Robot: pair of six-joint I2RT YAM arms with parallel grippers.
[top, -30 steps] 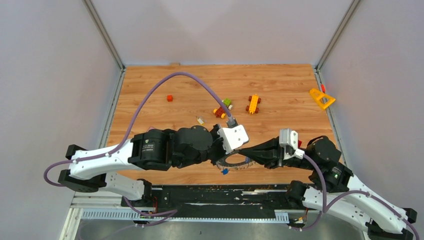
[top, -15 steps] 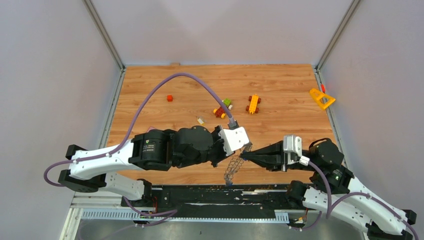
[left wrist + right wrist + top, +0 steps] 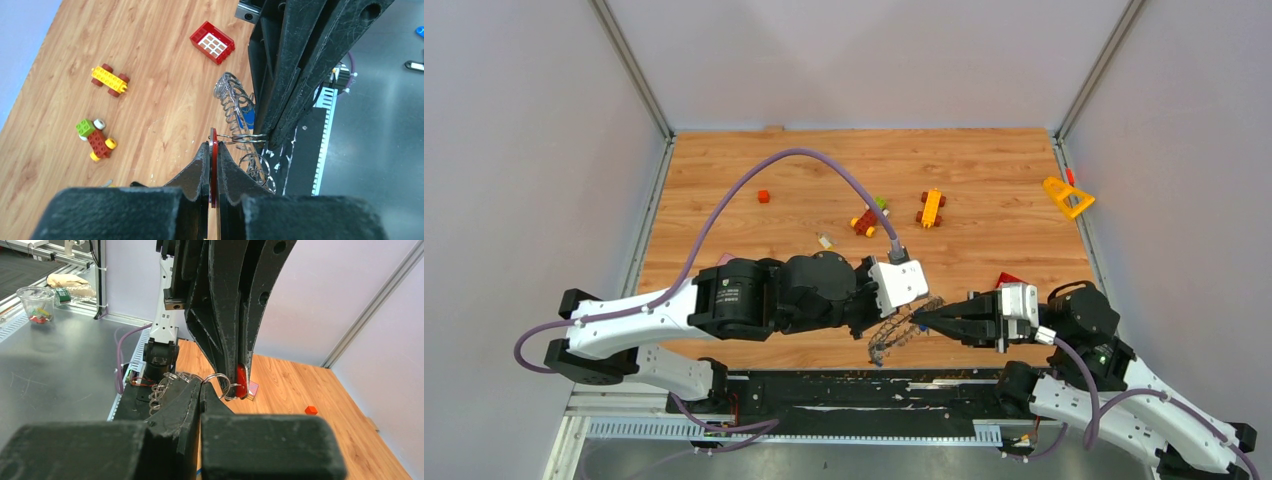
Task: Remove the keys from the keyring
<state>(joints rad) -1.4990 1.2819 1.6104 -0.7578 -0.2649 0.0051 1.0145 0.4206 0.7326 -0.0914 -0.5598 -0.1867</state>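
My left gripper (image 3: 212, 147) is clamped tight on the red key (image 3: 213, 136). The thin red head sits edge-on between the two pads and only its tip pokes past them. A small wire loop runs from that key across to my right gripper (image 3: 201, 386), which is also closed, with its fingertips pinching the wire. The two grippers are tip to tip, almost touching, above the near edge of the table (image 3: 984, 180).

The keyring (image 3: 231, 97) is not flat. It shows as a loose silver spiral of coils hanging below and beside the two tips, held up off the wood. A blue bit (image 3: 247, 118) sits behind the coils; I can't tell what it is.

Farther out on the wood:
- A red grid block (image 3: 212, 43) lies near my right arm.
- A yellow toy vehicle (image 3: 110, 80) and a green-and-red toy vehicle (image 3: 94, 139) sit mid-table.
- A small red cube (image 3: 764, 196) is to the left of them.
- A yellow triangle (image 3: 1067, 197) rests against the right wall.
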